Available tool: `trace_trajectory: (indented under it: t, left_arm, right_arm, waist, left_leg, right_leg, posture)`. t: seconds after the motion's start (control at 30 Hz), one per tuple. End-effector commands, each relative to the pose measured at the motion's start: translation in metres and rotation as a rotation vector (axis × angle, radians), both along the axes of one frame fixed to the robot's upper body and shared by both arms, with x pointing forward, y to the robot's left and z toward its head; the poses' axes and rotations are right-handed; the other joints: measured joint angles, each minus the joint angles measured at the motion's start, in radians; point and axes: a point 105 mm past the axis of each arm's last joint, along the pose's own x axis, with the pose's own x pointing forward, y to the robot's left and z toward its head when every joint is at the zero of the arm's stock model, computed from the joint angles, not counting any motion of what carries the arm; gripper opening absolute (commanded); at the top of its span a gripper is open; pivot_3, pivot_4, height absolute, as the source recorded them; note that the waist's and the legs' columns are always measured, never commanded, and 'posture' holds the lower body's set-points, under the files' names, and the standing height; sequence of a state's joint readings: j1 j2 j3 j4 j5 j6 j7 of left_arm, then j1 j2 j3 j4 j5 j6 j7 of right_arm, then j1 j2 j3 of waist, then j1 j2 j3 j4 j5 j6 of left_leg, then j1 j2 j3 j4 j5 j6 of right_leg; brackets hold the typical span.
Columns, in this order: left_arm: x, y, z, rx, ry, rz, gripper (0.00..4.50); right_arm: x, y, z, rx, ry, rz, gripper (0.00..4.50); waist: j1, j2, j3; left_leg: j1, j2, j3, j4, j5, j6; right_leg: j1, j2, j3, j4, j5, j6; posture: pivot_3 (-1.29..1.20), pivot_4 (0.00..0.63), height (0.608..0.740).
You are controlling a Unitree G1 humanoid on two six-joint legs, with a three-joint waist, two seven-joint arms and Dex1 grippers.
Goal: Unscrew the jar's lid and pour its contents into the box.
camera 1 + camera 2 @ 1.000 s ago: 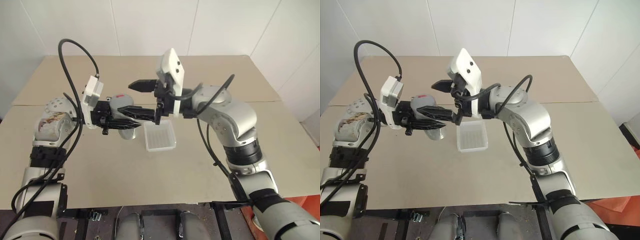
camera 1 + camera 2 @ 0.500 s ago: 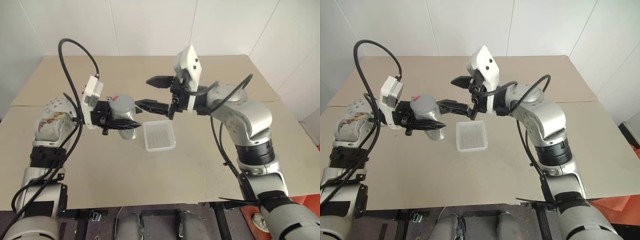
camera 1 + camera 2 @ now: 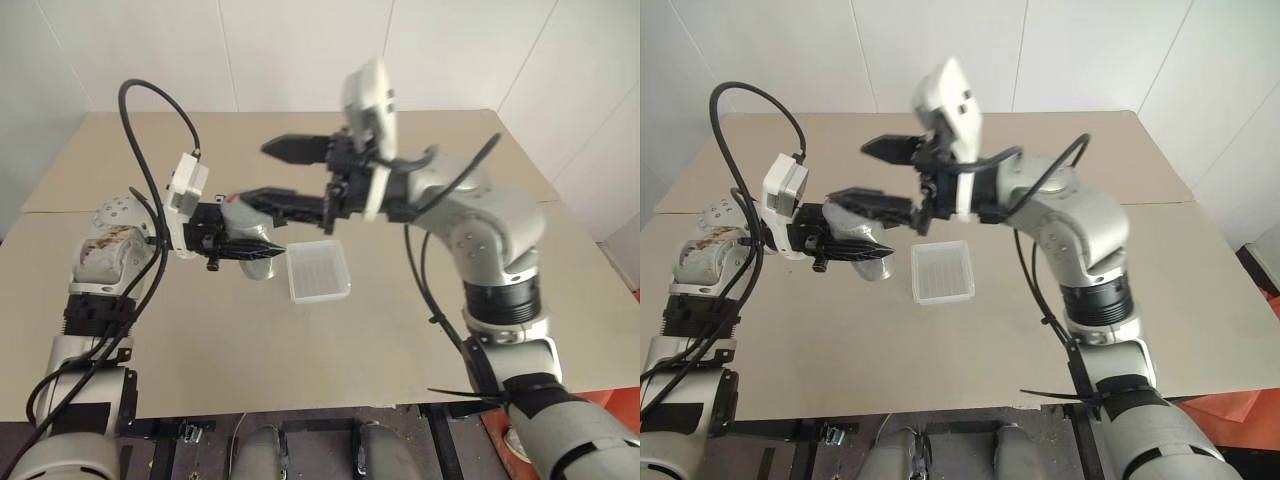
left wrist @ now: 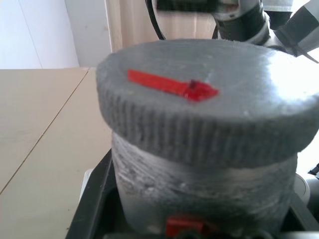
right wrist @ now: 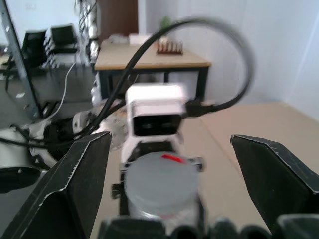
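Holding the jar (image 3: 250,228) clenched in my left hand (image 3: 262,248), I bring the released right hand (image 3: 285,172) around the lid (image 4: 209,99); next, clamp and twist.

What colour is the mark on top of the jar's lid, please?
Red, on the grey lid; the left wrist view shows it best.

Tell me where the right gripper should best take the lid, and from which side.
Best by its ribbed rim, fingers on opposite sides. The lid is still on the jar, which the left gripper holds by its body, leaving the rim free. The right gripper is open and faces the lid's flat top in its wrist view, so coming straight along the jar's axis looks most sensible.
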State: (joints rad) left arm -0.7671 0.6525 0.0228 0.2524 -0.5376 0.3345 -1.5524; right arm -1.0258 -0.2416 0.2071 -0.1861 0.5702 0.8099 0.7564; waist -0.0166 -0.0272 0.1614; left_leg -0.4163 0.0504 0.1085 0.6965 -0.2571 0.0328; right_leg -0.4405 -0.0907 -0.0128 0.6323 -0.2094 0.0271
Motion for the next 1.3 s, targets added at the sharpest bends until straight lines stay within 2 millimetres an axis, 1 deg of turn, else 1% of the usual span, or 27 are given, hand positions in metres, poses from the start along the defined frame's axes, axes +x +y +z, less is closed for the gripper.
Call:
trace_trajectory:
  t: [0.03, 0.23, 0.53, 0.63, 0.83, 1.07, 1.17, 1.3]
  left_arm:
    - [0.000, -0.001, 0.012, -0.017, -0.058, -0.001, 1.94]
    - [-0.001, 0.000, 0.012, -0.014, -0.057, -0.005, 1.94]
    - [-0.002, 0.002, 0.012, -0.006, -0.054, -0.006, 1.94]
    - [-0.002, 0.002, 0.012, -0.004, -0.055, -0.005, 1.94]
    - [-0.002, 0.003, 0.012, -0.002, -0.058, -0.006, 1.94]
    - [-0.003, 0.002, 0.011, 0.007, -0.071, -0.020, 1.94]
    - [-0.003, 0.001, 0.012, 0.007, -0.073, -0.021, 1.94]
    - [-0.003, 0.001, 0.011, 0.005, -0.074, -0.022, 1.94]
  right_arm:
    - [-0.001, 0.009, 0.007, -0.021, -0.088, -0.038, 4.47]
    - [0.008, 0.012, 0.006, -0.021, -0.099, -0.097, 4.47]
    - [0.012, 0.001, 0.008, -0.004, -0.095, -0.111, 4.47]
    - [0.011, -0.002, 0.008, -0.001, -0.093, -0.104, 4.47]
    - [0.007, -0.002, 0.006, -0.005, -0.094, -0.082, 4.47]
    - [-0.005, 0.000, 0.002, -0.001, -0.074, 0.004, 4.47]
    - [-0.003, 0.002, 0.000, -0.005, -0.066, -0.008, 4.47]
    - [0.000, 0.003, 0.003, 0.005, -0.043, -0.018, 4.47]
  waist:
    - [0.000, 0.000, 0.000]
    - [0.003, 0.000, 0.000]
    - [0.002, 0.000, 0.000]
    - [0.002, 0.000, 0.000]
    - [0.002, 0.000, 0.000]
    - [0.002, 0.000, 0.000]
    - [0.001, 0.000, 0.000]
    - [0.001, 0.000, 0.000]
  left_leg:
    - [0.000, 0.000, 0.000, 0.000, 0.000, 0.000]
    - [0.000, 0.000, 0.000, 0.000, 0.000, 0.000]
    - [0.000, 0.000, 0.000, 0.000, 0.000, 0.000]
    - [0.000, 0.000, 0.000, 0.000, 0.000, 0.000]
    - [0.000, 0.000, 0.000, 0.000, 0.000, 0.000]
    - [0.000, 0.000, 0.000, 0.000, 0.000, 0.000]
    - [0.000, 0.000, 0.000, 0.000, 0.000, 0.000]
    - [0.000, 0.000, 0.000, 0.000, 0.000, 0.000]
  right_leg:
    - [0.000, 0.000, 0.000, 0.000, 0.000, 0.000]
    - [0.001, 0.000, 0.000, 0.000, 0.000, 0.000]
    - [0.000, 0.000, 0.000, 0.000, 0.000, 0.000]
    - [0.000, 0.000, 0.000, 0.000, 0.000, 0.000]
    - [0.000, 0.000, 0.000, 0.000, 0.000, 0.000]
    - [0.000, 0.000, 0.000, 0.000, 0.000, 0.000]
    - [0.000, 0.000, 0.000, 0.000, 0.000, 0.000]
    - [0.000, 0.000, 0.000, 0.000, 0.000, 0.000]
  posture:
    - [0.00, 0.150, 0.740]
    - [0.00, 0.150, 0.740]
    - [0.00, 0.150, 0.740]
    - [0.00, 0.150, 0.740]
    - [0.00, 0.150, 0.740]
    - [0.00, 0.150, 0.740]
    - [0.00, 0.150, 0.740]
    - [0.00, 0.150, 0.740]
